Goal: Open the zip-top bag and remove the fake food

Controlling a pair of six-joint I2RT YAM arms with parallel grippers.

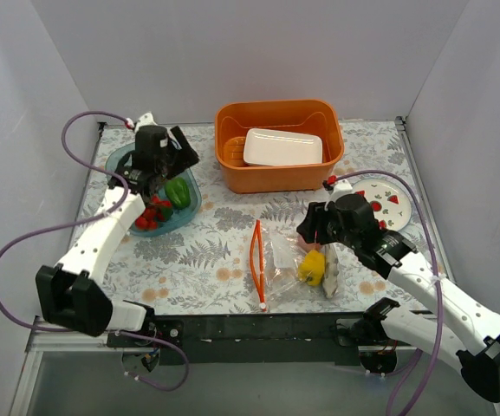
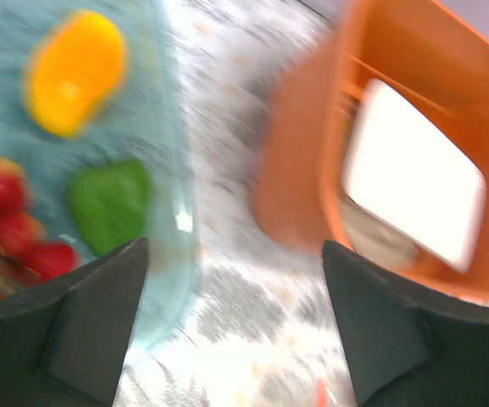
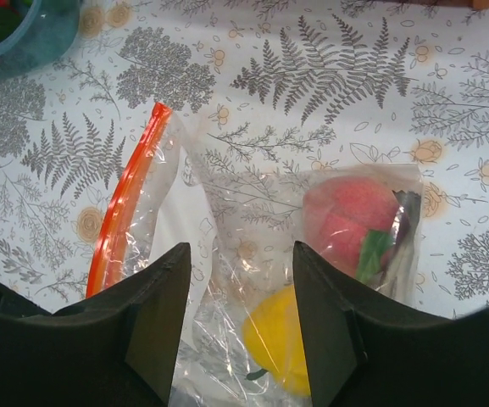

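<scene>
The zip-top bag [image 1: 277,256] lies near the table's front middle, its orange-red zip strip [image 1: 256,260] open on the left. It still holds a yellow pepper [image 1: 312,268] and a pinkish-red piece [image 3: 350,219]. My right gripper [image 1: 317,232] hovers open just above the bag [image 3: 227,254], with the yellow pepper [image 3: 282,339] below its fingers. My left gripper [image 1: 161,178] is open and empty over the teal tray [image 1: 191,201], which holds red cherry tomatoes [image 1: 150,217], a green pepper [image 1: 178,191] and, in the blurred left wrist view, an orange-yellow pepper [image 2: 75,72].
An orange basket [image 1: 278,169] with a white dish [image 1: 282,147] in it stands at the back middle. A white plate with red triangles [image 1: 386,204] sits at the right, behind my right arm. White walls close in the table on three sides.
</scene>
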